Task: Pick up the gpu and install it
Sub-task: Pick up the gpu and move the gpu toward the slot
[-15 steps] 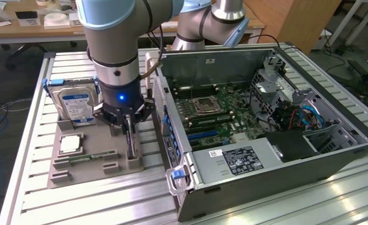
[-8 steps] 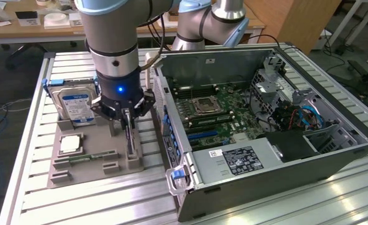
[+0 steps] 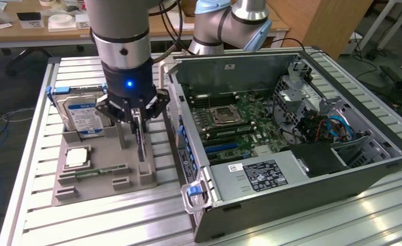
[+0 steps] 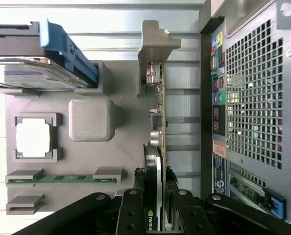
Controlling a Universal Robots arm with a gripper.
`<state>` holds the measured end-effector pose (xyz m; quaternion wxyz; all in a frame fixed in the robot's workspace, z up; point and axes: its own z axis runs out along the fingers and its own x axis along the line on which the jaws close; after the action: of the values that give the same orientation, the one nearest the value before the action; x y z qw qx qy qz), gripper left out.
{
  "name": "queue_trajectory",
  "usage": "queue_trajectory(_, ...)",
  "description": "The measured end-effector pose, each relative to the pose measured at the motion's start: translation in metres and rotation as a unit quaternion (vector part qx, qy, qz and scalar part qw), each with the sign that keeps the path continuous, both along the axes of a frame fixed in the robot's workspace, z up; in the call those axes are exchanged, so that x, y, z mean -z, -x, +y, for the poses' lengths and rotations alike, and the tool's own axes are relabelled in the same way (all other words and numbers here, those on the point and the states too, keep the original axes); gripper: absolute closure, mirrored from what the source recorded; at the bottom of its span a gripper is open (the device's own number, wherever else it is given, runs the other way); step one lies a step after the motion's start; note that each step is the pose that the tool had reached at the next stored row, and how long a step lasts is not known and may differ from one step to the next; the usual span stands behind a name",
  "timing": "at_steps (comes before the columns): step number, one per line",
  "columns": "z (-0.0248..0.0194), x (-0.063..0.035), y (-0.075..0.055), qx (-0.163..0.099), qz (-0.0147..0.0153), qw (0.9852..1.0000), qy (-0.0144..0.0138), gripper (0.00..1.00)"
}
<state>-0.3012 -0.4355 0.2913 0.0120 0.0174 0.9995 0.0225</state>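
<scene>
The gpu is a thin dark card held on edge above the slots of a grey fixture on the table. My gripper hangs straight down over one end of it. Its fingers flank the black cooler on both sides and press against it. The card's far end is raised clear of the fixture's upright post. The open computer case lies on its side to the exterior view's right of the fixture, its motherboard exposed.
On the same fixture stand a silver hard drive with a blue label, a processor chip and a slim green memory stick. The case's rear panel rises close beside the card.
</scene>
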Motion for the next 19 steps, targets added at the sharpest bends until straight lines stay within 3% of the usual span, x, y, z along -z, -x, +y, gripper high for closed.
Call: queue_trajectory(19,0.0,-0.0737,0.0,0.0,-0.0003,1.0,0.0,0.73)
